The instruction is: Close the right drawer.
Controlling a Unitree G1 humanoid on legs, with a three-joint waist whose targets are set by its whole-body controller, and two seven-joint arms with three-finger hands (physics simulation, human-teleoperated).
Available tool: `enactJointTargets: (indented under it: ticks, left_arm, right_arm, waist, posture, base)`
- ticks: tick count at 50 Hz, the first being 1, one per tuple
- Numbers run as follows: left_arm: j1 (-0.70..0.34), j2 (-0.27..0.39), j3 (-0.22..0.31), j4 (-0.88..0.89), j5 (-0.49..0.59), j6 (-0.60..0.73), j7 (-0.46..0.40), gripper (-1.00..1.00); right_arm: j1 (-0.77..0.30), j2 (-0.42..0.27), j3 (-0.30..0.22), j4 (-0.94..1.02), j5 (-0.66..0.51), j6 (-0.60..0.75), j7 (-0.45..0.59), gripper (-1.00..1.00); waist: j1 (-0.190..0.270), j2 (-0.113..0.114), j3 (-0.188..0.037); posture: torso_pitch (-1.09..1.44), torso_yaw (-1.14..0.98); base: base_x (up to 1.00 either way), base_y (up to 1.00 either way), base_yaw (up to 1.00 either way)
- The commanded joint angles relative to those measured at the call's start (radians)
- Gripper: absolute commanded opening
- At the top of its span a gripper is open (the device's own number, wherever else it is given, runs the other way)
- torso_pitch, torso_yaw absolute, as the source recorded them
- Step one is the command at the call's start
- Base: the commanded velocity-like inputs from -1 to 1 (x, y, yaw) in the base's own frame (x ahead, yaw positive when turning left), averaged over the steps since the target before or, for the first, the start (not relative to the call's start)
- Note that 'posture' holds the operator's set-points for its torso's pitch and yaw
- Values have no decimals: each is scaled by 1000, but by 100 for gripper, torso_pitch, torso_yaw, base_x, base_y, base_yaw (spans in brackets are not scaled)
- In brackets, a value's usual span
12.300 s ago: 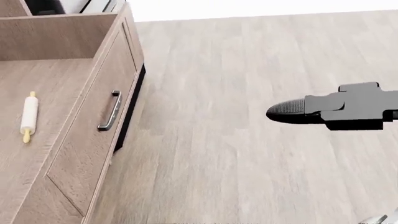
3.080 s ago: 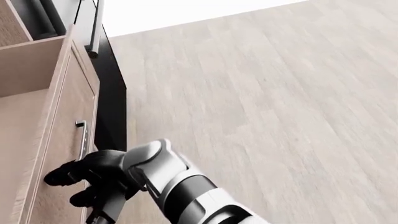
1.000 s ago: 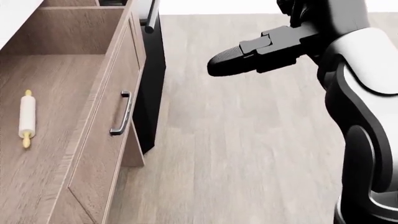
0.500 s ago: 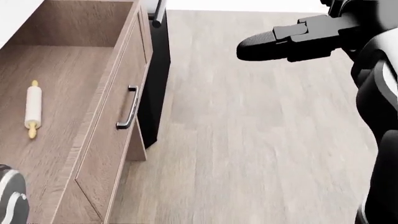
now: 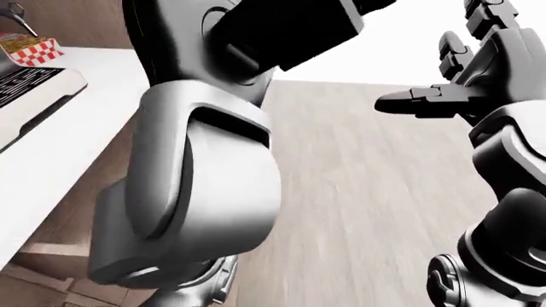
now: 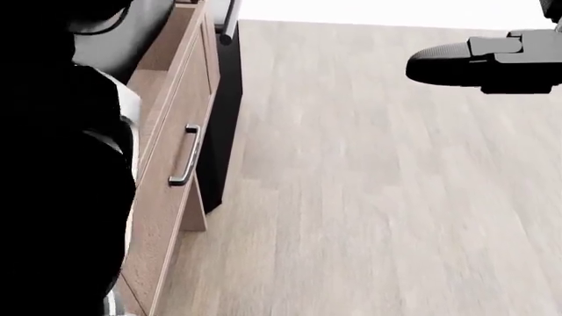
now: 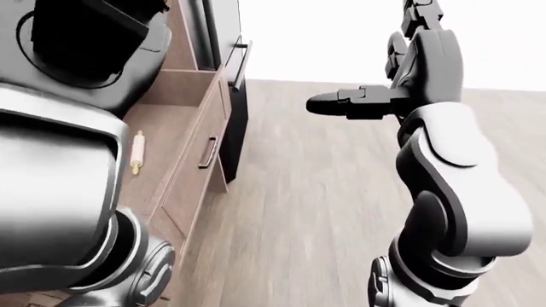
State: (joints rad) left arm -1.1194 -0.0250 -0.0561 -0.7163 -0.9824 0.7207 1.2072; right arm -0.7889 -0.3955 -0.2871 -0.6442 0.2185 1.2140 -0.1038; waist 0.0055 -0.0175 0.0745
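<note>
Drawer [image 7: 194, 153] sits pulled out, well off to the left of and below the right hand [image 7: 376, 96], which hangs unclenched, fingers straight, gripping nothing. Left hand's state: can't tell. Compared with half a second ago, the left arm [image 6: 61, 171] now blocks the drawer's inside in the head view.

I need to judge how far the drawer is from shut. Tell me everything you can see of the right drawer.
The right drawer is pulled well out of its wooden cabinet, beside a black appliance. It looks like light brown wood grain, with a recessed front panel carrying a dark vertical bar handle. A rolling pin lies on its floor, lengthwise. The left arm hides much of the interior in the head view. No hand touches it; the right hand hovers open over the floor, well clear.
</note>
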Motion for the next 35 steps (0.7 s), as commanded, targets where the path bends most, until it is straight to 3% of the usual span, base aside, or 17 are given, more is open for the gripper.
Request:
enactJointTargets:
  ticks: [1, 7, 10, 21, 26, 35]
  left_arm:
    - [17, -6, 12, -16, 57, -6, -63, 100]
    - [170, -37, -4, -30, 175, -13, -193, 100]
    - [264, -60, -39, -25, 254, -9, -276, 100]
    - [385, -163, -82, -20, 425, 52, -427, 100]
    - [492, -196, -141, 8, 534, 6, -526, 100]
    - [634, -188, -105, 133, 611, -116, -658, 100]
  right_arm:
    - [-28, -20, -17, -26, 7, -28, -13, 100]
    - [-21, -49, -46, -39, 27, -25, -40, 100]
    - [-20, -57, -50, -43, 39, -29, -56, 100]
    - [-18, -79, -61, -53, 76, -32, -107, 100]
    - [-15, -88, -70, -58, 93, -30, -124, 100]
    - [-11, -98, -72, -61, 118, -35, -147, 100]
  waist:
    - [1, -7, -26]
    - [4, -11, -30]
    - [5, -12, -32]
    - [10, -22, -39]
    - [11, -27, -41]
    - [14, -30, -46]
  posture:
    - [0, 0]
    - [0, 0]
    - [0, 0]
    - [0, 0]
    - [0, 0]
    - [0, 0]
  base:
    - [0, 0, 0]
    - [0, 0, 0]
    - [0, 0, 0]
    - [0, 0, 0]
    - [0, 0, 0]
    - [0, 0, 0]
